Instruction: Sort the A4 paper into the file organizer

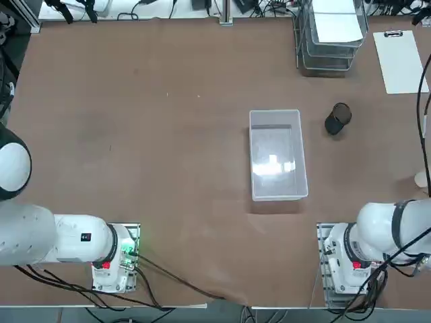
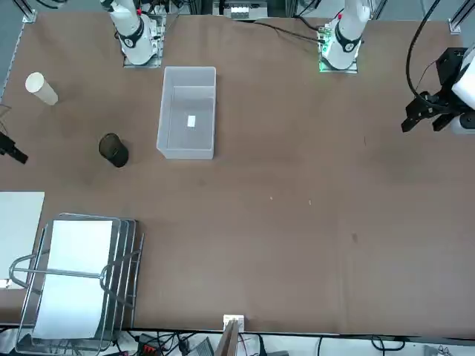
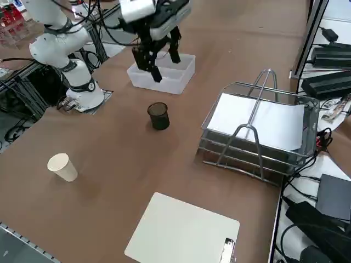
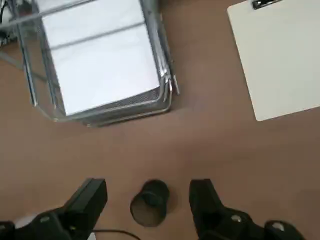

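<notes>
The white A4 paper (image 1: 337,27) (image 2: 74,274) (image 3: 258,120) (image 4: 100,65) lies flat in the top tier of the silver wire-mesh file organizer (image 1: 326,64) (image 2: 126,259) (image 3: 241,156) (image 4: 165,85), at the table's far right corner. My right gripper (image 3: 162,63) (image 4: 147,184) hangs in the air, open, with nothing between its fingers. It is well short of the organizer and clear of the paper. In the wrist view a black mesh cup (image 4: 149,202) shows on the table below, between the two fingers. The gripper is outside the top view.
A clear plastic bin (image 1: 250,161) (image 2: 159,111) stands mid-table. The black mesh cup (image 1: 337,119) (image 3: 159,116) sits to its right. A white clipboard (image 1: 401,60) (image 3: 181,230) lies right of the organizer. A paper cup (image 2: 41,87) (image 3: 62,167) lies by the right edge.
</notes>
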You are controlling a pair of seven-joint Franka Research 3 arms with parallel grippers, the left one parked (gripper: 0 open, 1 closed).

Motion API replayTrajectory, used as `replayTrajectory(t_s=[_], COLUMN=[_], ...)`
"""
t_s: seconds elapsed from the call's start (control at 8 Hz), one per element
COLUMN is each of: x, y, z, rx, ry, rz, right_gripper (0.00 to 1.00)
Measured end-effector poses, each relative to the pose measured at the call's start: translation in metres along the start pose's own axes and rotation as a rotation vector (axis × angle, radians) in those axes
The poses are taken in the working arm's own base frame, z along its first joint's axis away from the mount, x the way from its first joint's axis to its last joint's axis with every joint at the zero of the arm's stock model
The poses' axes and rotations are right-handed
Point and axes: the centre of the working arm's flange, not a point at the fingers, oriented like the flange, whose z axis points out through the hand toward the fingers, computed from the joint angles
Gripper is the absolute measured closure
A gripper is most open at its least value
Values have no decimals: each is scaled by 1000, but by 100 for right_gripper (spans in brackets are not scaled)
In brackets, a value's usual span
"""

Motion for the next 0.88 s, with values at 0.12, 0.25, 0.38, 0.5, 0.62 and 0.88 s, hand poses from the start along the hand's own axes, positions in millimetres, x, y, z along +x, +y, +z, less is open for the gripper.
replayTrajectory(t_s=[0.12,0.25,0.38,0.5,0.62,0.88], x=[1,-2,-8,-16,-26,-48], y=[-25,-54,-86,-114,-129,-133], z=[-8,-15,-23,-32,-41,-54], rx=[-32,-63,-86,-101,-109,-113], ry=[-22,-42,-64,-75,-88,-120], rz=[-73,-142,-203,-254,-280,-291], right_gripper=[0,0,0,0,0,0])
